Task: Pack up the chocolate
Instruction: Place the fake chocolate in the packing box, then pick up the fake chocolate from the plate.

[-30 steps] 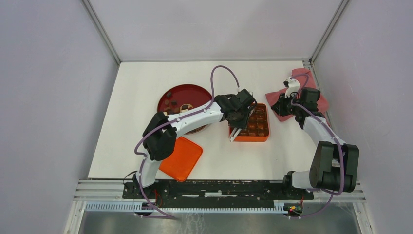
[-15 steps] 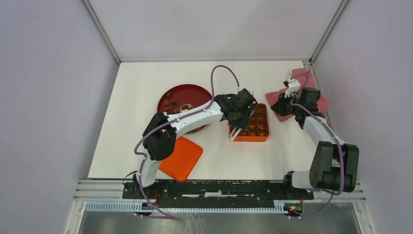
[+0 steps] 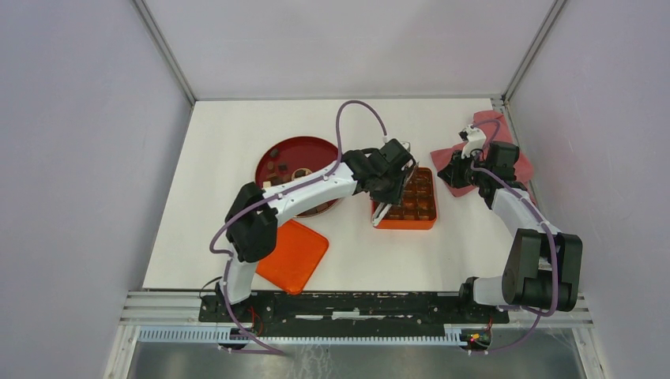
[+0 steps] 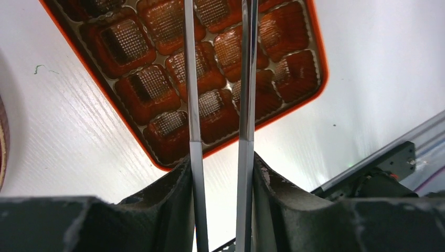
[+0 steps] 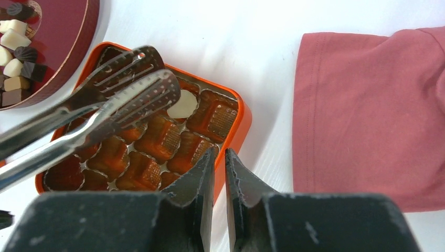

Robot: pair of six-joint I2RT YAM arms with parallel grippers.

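Bright, even overhead light; soft shadows on the white table [image 3: 237, 142] (wrist views blur at near edges).

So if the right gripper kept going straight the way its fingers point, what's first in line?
Probably the square orange compartment box, at its near edge just beyond the right gripper; depth is hard to judge.

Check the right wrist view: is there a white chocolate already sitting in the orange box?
Yes, one cream-white chocolate lies in a compartment of the orange box, beside the tongs' tips.
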